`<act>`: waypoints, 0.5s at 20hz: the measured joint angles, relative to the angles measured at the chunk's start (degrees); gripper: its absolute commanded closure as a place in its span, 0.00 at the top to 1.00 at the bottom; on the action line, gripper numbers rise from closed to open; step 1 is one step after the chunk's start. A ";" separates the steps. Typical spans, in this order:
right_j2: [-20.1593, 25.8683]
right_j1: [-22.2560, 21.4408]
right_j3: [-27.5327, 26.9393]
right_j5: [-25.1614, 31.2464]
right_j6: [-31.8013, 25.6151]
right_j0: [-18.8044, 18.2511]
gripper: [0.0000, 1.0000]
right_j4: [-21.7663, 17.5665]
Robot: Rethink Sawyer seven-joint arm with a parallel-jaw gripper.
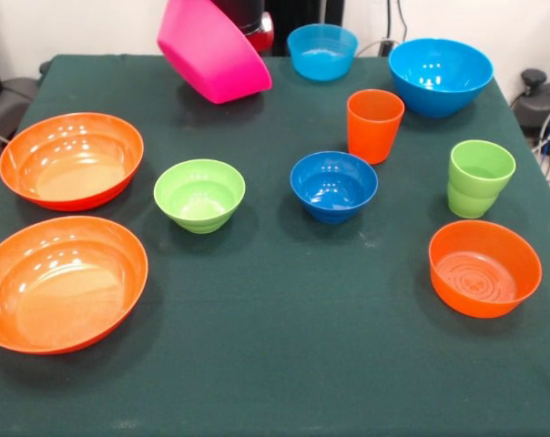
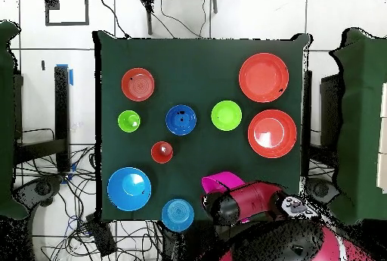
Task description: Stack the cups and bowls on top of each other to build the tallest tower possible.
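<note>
The big pink bowl [image 1: 211, 55] [image 2: 221, 183] hangs tilted above the table's far edge, by the robot. My gripper [image 1: 245, 16] [image 2: 224, 202] holds it by the rim and is mostly hidden behind it. Two wide orange bowls [image 1: 72, 159] [image 1: 61, 282] sit apart at the left. The lime green bowl [image 1: 199, 194] and dark blue bowl [image 1: 333, 185] sit mid-table. The orange cup [image 1: 375, 125] and lime green cup [image 1: 480, 177] stand upright at the right. The smaller orange bowl [image 1: 484, 269] is front right. Two sky blue bowls [image 1: 322, 50] [image 1: 439, 75] sit at the back. Nothing is stacked.
The table [image 1: 284, 364] has a dark green cloth. The overhead view shows cables [image 2: 83, 228] on the floor beside it and green-covered tables at both sides. The red arm [image 2: 257, 201] reaches in over the table's edge by the robot.
</note>
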 measured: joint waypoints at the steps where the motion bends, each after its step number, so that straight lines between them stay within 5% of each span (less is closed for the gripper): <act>1: 0.00 0.01 0.00 0.00 0.00 -0.05 0.00 0.06; 10: -0.27 -0.09 -0.02 0.63 0.00 0.78 0.00 1.01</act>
